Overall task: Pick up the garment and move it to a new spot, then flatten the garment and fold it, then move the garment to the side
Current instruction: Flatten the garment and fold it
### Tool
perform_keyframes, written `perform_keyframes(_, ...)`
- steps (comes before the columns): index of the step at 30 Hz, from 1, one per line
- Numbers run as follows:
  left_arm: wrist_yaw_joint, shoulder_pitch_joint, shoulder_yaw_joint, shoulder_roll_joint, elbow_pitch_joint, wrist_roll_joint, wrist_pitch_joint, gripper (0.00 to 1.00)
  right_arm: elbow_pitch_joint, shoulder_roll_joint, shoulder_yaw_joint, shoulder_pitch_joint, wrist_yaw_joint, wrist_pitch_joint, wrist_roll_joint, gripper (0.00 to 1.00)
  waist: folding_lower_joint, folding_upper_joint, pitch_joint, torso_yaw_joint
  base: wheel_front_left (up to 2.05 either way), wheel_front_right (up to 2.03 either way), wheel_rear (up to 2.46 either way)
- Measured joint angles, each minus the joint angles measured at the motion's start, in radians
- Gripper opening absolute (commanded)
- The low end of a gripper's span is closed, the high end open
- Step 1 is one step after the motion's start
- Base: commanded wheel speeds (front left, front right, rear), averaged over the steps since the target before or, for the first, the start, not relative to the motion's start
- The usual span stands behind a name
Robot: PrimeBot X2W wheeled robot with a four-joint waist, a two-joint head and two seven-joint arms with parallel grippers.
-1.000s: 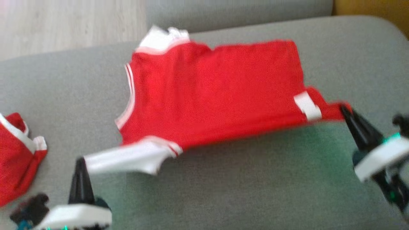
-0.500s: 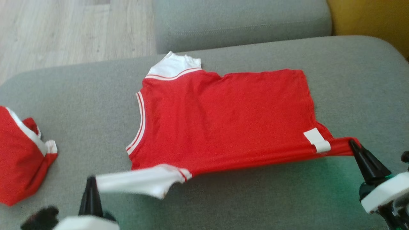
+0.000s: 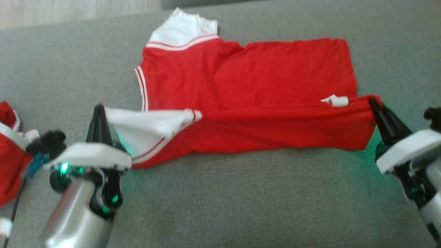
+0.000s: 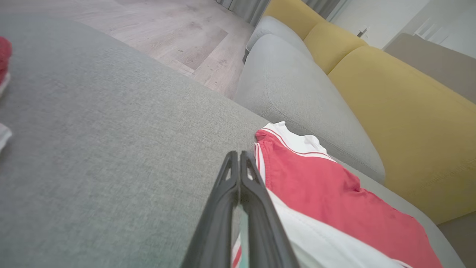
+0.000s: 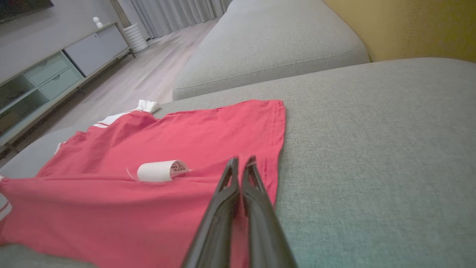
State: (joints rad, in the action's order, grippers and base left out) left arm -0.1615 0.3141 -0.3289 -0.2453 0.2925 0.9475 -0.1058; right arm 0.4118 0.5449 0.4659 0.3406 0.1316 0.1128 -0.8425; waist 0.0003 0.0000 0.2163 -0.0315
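The garment [image 3: 248, 86] is a red shirt with white sleeves, spread on the grey sofa cushion [image 3: 241, 199]. Its near edge is lifted and carried over the body, making a fold. My left gripper [image 3: 99, 109] is shut on the white sleeve [image 3: 144, 120] at the garment's left end. My right gripper [image 3: 372, 102] is shut on the red hem corner at the right end. A white label [image 3: 336, 101] curls beside that corner. The left wrist view shows the shut fingers [image 4: 238, 163] with the garment [image 4: 327, 186] to their right. In the right wrist view the shut fingers [image 5: 240, 167] pinch red cloth [image 5: 148, 193].
A second red and white garment [image 3: 8, 155] lies bunched at the cushion's left edge. Another grey cushion [image 5: 275, 41] and a yellow sofa back [image 4: 401, 111] lie beyond. Wooden floor [image 4: 178, 41] runs past the cushion's far edge.
Both grippers have carried the garment's near edge away from me, over its body. The head camera has tilted, so the whole scene shifted upward.
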Motion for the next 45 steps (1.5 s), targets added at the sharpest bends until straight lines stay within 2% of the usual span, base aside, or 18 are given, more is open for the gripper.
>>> perform_keyframes(7, 0.07, 0.165, -0.033, 0.02, 0.164, -0.032, -0.012, 0.0, 0.084, -0.031, 0.004, 0.098, 0.0, -0.018, 0.021, 0.0, 0.0001, 0.0, 0.078, -0.001, 0.0, 0.0, 0.0)
perform_keyframes(8, 0.082, 0.177, -0.036, 0.024, 0.183, -0.035, -0.018, 0.26, 0.092, -0.033, 0.006, 0.105, 0.0, -0.018, 0.023, 0.0, 0.0001, 0.0, 0.083, -0.001, 0.0, 0.0, 0.0)
perform_keyframes(9, 0.093, 0.185, -0.038, 0.028, 0.199, -0.037, -0.026, 0.59, 0.099, -0.037, 0.007, 0.108, 0.0, -0.018, 0.021, 0.26, 0.0, 0.0, 0.086, -0.001, 0.0, 0.0, 0.0)
perform_keyframes(10, 0.102, 0.191, -0.044, 0.031, 0.217, -0.042, -0.031, 1.0, 0.108, -0.043, 0.007, 0.109, 0.0, -0.024, 0.014, 0.71, 0.0, 0.0, 0.086, -0.002, 0.0, 0.0, 0.0)
perform_keyframes(11, 0.111, 0.193, -0.052, 0.031, 0.227, -0.049, -0.045, 1.0, 0.113, -0.047, 0.012, 0.109, 0.0, -0.026, 0.009, 1.0, -0.0001, 0.0, 0.085, -0.002, 0.0, 0.0, 0.0)
perform_keyframes(13, 0.128, 0.191, -0.072, 0.029, 0.242, -0.072, -0.06, 1.0, 0.116, -0.051, 0.013, 0.106, 0.0, -0.018, 0.007, 1.0, -0.0002, 0.0, 0.08, -0.003, 0.0, 0.0, 0.0)
perform_keyframes(16, 0.121, 0.181, -0.117, 0.012, 0.245, -0.146, -0.09, 1.0, 0.111, -0.052, 0.007, 0.095, 0.0, 0.014, -0.003, 1.0, -0.0004, 0.0, 0.066, -0.001, 0.0, 0.0, 0.0)
perform_keyframes(19, 0.068, 0.132, -0.139, -0.021, 0.241, -0.211, -0.106, 1.0, 0.085, -0.052, -0.011, 0.071, 0.0, 0.045, -0.003, 1.0, -0.0004, 0.0, 0.052, -0.003, 0.0, 0.0, 0.0)
perform_keyframes(20, 0.049, 0.07, -0.155, -0.033, 0.228, -0.218, -0.107, 1.0, 0.065, -0.057, -0.024, 0.044, 0.0, 0.056, -0.002, 1.0, -0.0004, 0.0, 0.043, -0.007, 0.0, 0.0, 0.0)
perform_keyframes(25, -0.016, -0.072, -0.188, -0.046, 0.161, -0.236, -0.082, 1.0, 0.022, -0.084, -0.049, -0.027, 0.0, 0.066, 0.007, 1.0, -0.0004, 0.0, 0.028, -0.022, 0.0, 0.0, 0.0)
perform_keyframes(30, -0.056, -0.093, -0.199, -0.101, 0.119, -0.272, -0.045, 1.0, -0.002, -0.119, -0.073, -0.056, 0.0, 0.066, 0.019, 1.0, -0.0004, 0.0, 0.025, -0.034, 0.0, 0.0, 0.0)
perform_keyframes(34, -0.057, -0.097, -0.205, -0.112, 0.101, -0.266, -0.006, 1.0, -0.007, -0.132, -0.095, -0.074, 0.0, 0.063, 0.029, 1.0, -0.0004, 0.0, 0.024, -0.039, 0.0, 0.0, 0.0)
perform_keyframes(35, -0.052, -0.097, -0.21, -0.114, 0.092, -0.259, 0.007, 0.88, -0.007, -0.135, -0.1, -0.078, 0.0, 0.063, 0.035, 1.0, -0.0004, 0.0, 0.024, -0.04, 0.0, 0.0, 0.0)
perform_keyframes(38, -0.038, -0.102, -0.22, -0.118, 0.072, -0.24, 0.04, 0.43, -0.005, -0.152, -0.112, -0.09, 0.0, 0.045, 0.046, 1.0, -0.0004, 0.0, 0.022, -0.041, 0.0, 0.0, 0.0)
perform_keyframes(39, -0.031, -0.107, -0.222, -0.119, 0.063, -0.236, 0.049, 0.26, -0.003, -0.158, -0.113, -0.091, 0.0, 0.037, 0.051, 1.0, -0.0004, 0.0, 0.021, -0.04, 0.0, 0.0, 0.0)
perform_keyframes(40, -0.025, -0.11, -0.225, -0.119, 0.056, -0.234, 0.057, 0.0, -0.001, -0.163, -0.114, -0.09, 0.0, 0.03, 0.053, 1.0, -0.0004, 0.0, 0.02, -0.039, 0.0, 0.0, 0.0)
perform_keyframes(43, 0.005, -0.116, -0.231, -0.125, 0.044, -0.221, 0.071, 0.0, 0.019, -0.179, -0.118, -0.09, 0.0, -0.009, 0.059, 1.0, -0.0004, 0.0, 0.015, -0.036, 0.0, 0.0, 0.0)
perform_keyframes(45, 0.005, -0.116, -0.231, -0.127, 0.038, -0.21, 0.078, 0.0, 0.039, -0.194, -0.122, -0.09, 0.0, -0.039, 0.059, 1.0, -0.0003, 0.0, 0.012, -0.033, 0.0, 0.0, 0.0)
